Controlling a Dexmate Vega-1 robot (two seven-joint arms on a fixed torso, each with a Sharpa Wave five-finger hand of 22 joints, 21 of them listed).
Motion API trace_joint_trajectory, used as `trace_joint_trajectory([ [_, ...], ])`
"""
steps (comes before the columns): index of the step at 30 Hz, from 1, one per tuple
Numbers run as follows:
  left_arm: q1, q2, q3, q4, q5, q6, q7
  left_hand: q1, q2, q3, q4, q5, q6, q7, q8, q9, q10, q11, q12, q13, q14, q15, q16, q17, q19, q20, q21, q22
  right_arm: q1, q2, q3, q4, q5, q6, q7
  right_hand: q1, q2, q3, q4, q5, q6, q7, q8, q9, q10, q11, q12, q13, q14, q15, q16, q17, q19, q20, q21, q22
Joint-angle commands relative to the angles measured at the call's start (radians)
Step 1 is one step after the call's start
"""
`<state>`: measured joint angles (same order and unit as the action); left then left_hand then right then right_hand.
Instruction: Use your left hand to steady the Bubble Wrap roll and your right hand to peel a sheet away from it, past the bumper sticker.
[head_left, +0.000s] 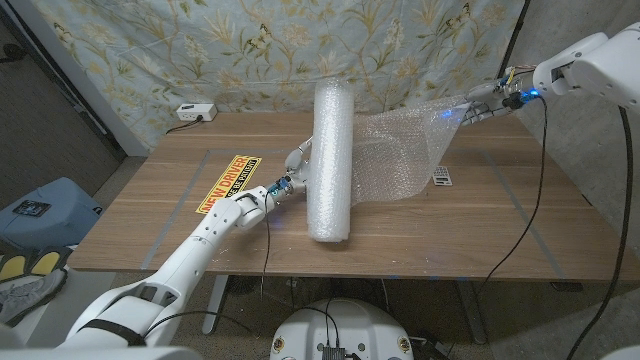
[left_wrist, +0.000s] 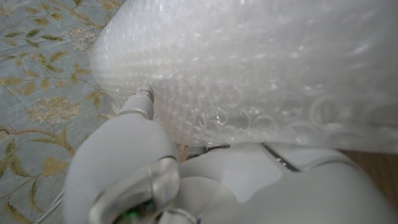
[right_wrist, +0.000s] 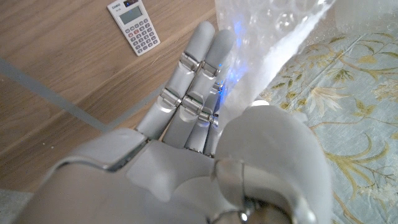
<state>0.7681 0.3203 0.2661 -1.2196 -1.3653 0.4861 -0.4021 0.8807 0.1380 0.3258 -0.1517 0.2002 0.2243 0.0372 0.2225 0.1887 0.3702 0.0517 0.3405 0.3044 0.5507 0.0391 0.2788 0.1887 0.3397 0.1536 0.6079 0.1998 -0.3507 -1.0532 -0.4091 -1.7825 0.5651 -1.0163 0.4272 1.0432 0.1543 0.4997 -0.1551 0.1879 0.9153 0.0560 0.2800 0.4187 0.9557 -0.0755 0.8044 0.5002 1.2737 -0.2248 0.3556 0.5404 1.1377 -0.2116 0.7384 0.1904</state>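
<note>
The wooden table (head_left: 480, 235) stood before me with grey tape lines across its top, and behind it hung a pale blue-green cloth (head_left: 250, 50) printed with leaves and butterflies. A white power strip (head_left: 194, 112) sat at the far left corner. To the left of the table, on the floor, lay a blue bin (head_left: 40, 212).

The Bubble Wrap roll (head_left: 331, 160) was held up over the middle of the table, its length running from the far edge toward me, thick, white and cloudy, with the rows of bubbles plain to see in my left wrist view. My left hand (head_left: 290, 175) held the roll up from its left side, fingers touching the wrap; it steadied the roll.

From the roll's right side a clear sheet (head_left: 405, 150) stretched up and away to the right, lifted off the table. My right hand (head_left: 487, 103) gripped the sheet's far corner, raised over the table's far right edge, fingers clamped on the plastic.

The bumper sticker (head_left: 227, 183), yellow and orange, lay flat left of the roll, just beside my left forearm. A small calculator (head_left: 443, 178) lay on the table right of the roll, beneath the raised sheet's edge.
</note>
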Motion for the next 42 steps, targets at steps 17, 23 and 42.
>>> trace_joint_trajectory([
  [17, 0.057, -0.004, -0.060, -0.020, -0.077, 0.027, 0.029, 0.013, -0.005, 0.025, -0.004, 0.006, 0.053, -0.004, 0.011, 0.003, 0.064, -0.031, 0.017, 0.007, 0.058, -0.030, 0.010, 0.002, 0.022, -0.010, 0.016, 0.002, 0.059, 0.067, -0.103, 0.019, 0.011, -0.072, 0.027, -0.102, -0.027, -0.045, 0.026, 0.002, -0.083, 0.020, -0.060, -0.012, -0.053, 0.036, -0.036, -0.017, -0.065, 0.010, -0.045, 0.010, -0.035, 0.016, 0.007, -0.007],
  [23, 0.042, 0.014, -0.064, -0.002, -0.077, 0.044, 0.014, 0.013, -0.005, 0.028, -0.004, 0.006, 0.051, -0.006, 0.009, 0.003, 0.062, -0.031, 0.015, 0.008, 0.051, -0.024, 0.005, 0.002, 0.017, -0.009, 0.015, 0.002, 0.077, 0.087, -0.119, 0.034, 0.014, -0.082, 0.043, -0.151, -0.039, -0.078, 0.031, 0.000, -0.136, 0.041, -0.085, -0.025, -0.112, 0.072, -0.085, -0.052, -0.134, 0.044, -0.081, 0.004, -0.081, 0.045, -0.006, -0.011],
  [42, 0.038, 0.015, -0.086, -0.018, -0.072, 0.011, 0.011, 0.007, -0.008, 0.032, 0.000, 0.005, 0.042, -0.008, 0.000, 0.003, 0.053, -0.027, 0.007, 0.011, 0.039, -0.018, -0.007, 0.003, 0.001, -0.002, 0.011, 0.002, 0.124, 0.105, -0.149, 0.119, 0.010, -0.007, 0.127, -0.368, -0.104, -0.182, 0.107, -0.006, -0.204, 0.079, -0.084, -0.057, -0.206, 0.138, -0.196, -0.123, -0.228, 0.122, -0.142, -0.054, -0.140, 0.099, -0.049, -0.017],
])
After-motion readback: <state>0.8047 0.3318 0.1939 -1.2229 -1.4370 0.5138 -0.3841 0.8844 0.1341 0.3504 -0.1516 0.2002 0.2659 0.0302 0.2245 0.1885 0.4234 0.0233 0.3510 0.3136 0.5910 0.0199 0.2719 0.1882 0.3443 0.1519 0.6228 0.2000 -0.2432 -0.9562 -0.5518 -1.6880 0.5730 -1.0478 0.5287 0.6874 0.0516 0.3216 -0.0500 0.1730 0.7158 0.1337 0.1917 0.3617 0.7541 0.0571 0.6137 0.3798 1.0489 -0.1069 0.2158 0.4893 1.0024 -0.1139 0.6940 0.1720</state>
